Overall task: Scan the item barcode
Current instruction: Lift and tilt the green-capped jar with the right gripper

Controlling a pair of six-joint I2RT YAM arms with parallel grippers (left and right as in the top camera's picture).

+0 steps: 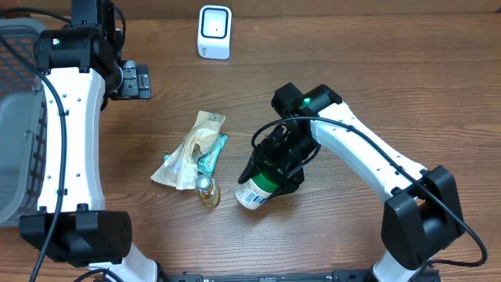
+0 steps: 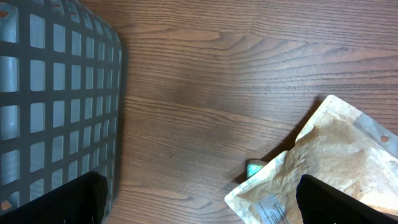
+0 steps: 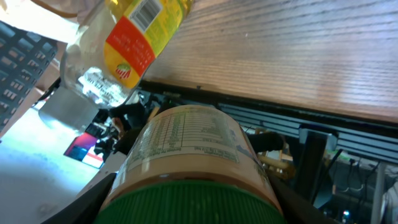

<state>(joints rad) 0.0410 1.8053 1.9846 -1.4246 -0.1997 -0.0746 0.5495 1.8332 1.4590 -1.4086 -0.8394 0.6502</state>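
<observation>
The item is a jar with a green lid and a tan printed label. My right gripper is shut on it just below the lid. It slants with its pale base toward the table's front edge. In the right wrist view the jar fills the space between both fingers, with small print facing the camera. The white scanner stands at the back of the table, well away from the jar. My left gripper hangs open at the back left, and my left gripper holds nothing above bare wood.
A brown pouch, a teal packet and a small yellow oil bottle lie left of the jar. A grey mesh basket stands at the left edge, close beside the left fingers.
</observation>
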